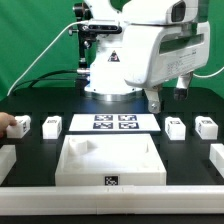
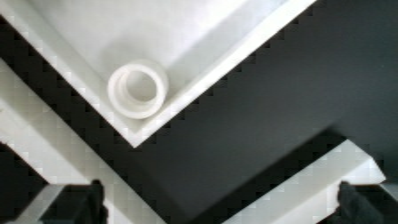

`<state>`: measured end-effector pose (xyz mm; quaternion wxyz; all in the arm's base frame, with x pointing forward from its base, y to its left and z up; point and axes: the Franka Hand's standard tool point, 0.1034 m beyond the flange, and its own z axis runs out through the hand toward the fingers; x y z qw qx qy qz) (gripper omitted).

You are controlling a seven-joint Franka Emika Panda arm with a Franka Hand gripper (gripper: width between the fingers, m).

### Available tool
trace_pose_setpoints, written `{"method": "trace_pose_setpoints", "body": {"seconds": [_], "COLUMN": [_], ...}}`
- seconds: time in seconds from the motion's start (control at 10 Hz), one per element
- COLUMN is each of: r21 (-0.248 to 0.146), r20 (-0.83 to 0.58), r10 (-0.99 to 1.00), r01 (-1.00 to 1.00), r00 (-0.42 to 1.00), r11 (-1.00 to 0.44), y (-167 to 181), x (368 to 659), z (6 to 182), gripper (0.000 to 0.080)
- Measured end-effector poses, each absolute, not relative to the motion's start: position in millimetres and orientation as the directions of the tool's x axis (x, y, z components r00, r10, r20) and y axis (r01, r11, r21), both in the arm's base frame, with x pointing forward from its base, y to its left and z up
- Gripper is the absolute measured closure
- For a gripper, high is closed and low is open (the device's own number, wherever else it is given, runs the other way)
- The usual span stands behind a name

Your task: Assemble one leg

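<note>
Four small blocks sitting on tabletop (image 1: 40, 148), two each side of marker board (image 1: 113, 123); nearest leg (image 1: 176, 127) sitting on exterior view's right, near that board; end effector (image 1: 155, 100) hanging well in front of it, fingers (image 2: 68, 206) wide apart, holding nothing; wrist view showing panel (image 2: 160, 30) corner with round socket (image 2: 139, 88), not leg; good way, I think: moving over leg, lining fingers along flat sides, going down slowly, closing gently on middle.

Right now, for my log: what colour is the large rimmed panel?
The panel is white, clearest in exterior view.
</note>
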<state>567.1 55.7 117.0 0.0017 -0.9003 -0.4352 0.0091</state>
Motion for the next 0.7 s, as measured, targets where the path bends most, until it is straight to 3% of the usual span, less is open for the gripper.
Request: {"method": "trace_pose_setpoints", "body": {"seconds": [0.7], "r21": [-0.012], "r20": [-0.015], "r10": [0.783], "r01": [0.783], "r00": [0.621], "r11": [-0.621], "y": [55.6], "x": [566.9], "z": [116.5], "gripper": [0.015]}}
